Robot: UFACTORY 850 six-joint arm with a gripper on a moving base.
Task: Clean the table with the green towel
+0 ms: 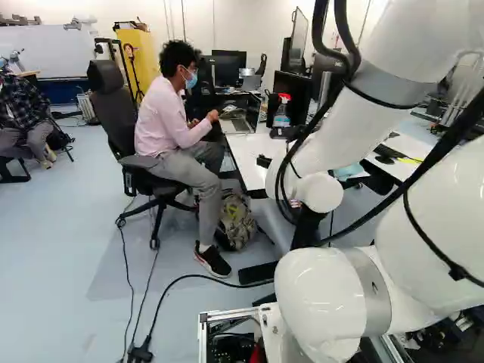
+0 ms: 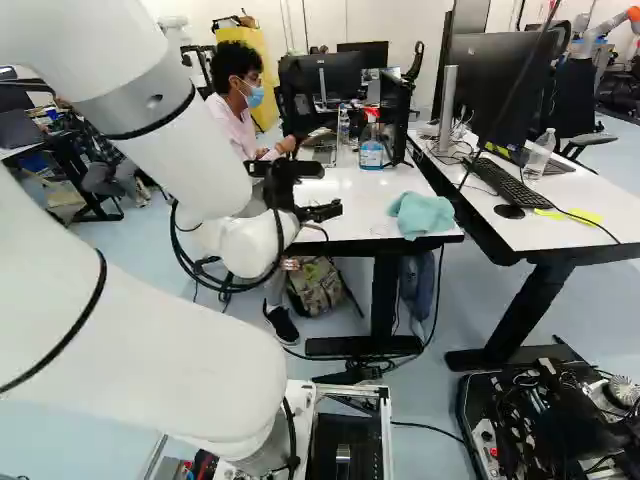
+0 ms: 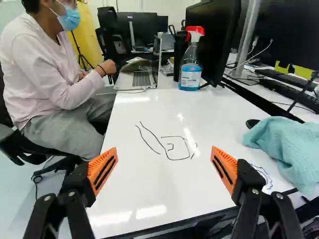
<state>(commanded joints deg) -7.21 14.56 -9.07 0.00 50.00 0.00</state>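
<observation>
From my remote seat I am watching the arm reaching out toward the white table (image 2: 350,190), with the black gripper (image 2: 328,189) hovering near its close edge. In the wrist view I am seeing the gripper (image 3: 164,164) holding its two orange-padded fingers wide apart, with nothing sitting clamped between them. The task's green towel (image 2: 422,214), looking more of a pale blue-green to me, is lying rumpled at the near corner of the table, at the side next to the second desk (image 2: 590,205); it is resting off to one side of the gripper, beyond one finger. Dark drawn lines (image 3: 174,159) are showing on the tabletop ahead of the fingers, between them as I am looking along the gripper, and some blue scribbles (image 3: 268,182) are peeking out just beside the towel. Farther along, a spray bottle (image 3: 191,74) of blue liquid with a red-and-white head is standing upright near a dark monitor (image 3: 214,40). A person (image 3: 55,74) wearing a mask is sitting in a chair (image 1: 110,98) at the table's side, by an open laptop (image 3: 142,78). A patterned backpack (image 2: 318,287) is resting on the floor beneath.
</observation>
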